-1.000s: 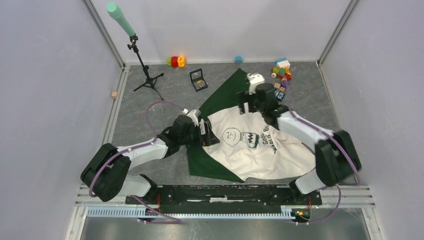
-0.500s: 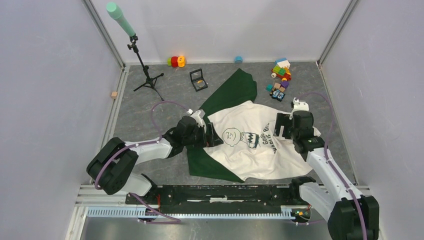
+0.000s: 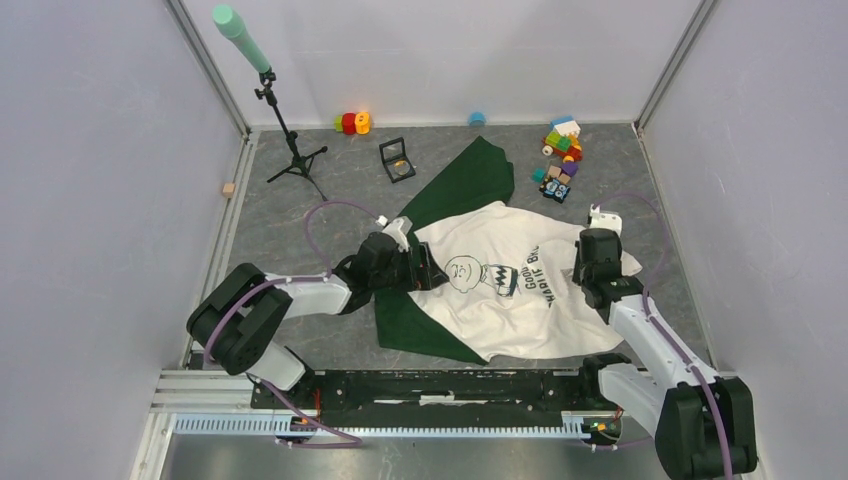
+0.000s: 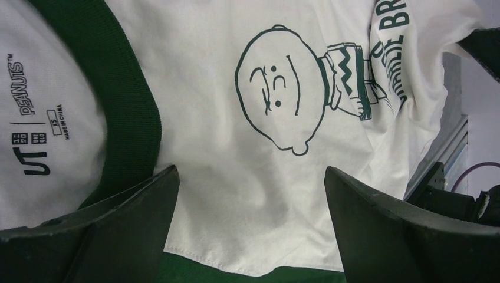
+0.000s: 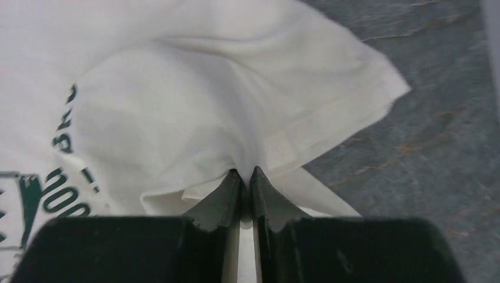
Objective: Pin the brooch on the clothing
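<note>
At the clothing's [image 3: 505,315] three o'clock hem: flattening step.
Right gripper [image 5: 246,174] pinches it; left gripper [image 4: 250,177] gapes; brooch pickup probably next.

left gripper [image 4: 250,177] spread wide; right gripper [image 5: 246,174] apparently clamped on the clothing [image 5: 171,106].

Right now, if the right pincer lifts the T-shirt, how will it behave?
Probably floppy: the T-shirt bunches into folds where the right pincer pinches it, so it should drape, not lift flat. Likely light: the cloth looks thin and creased. It may drag over the table, since most of it lies spread out.
</note>
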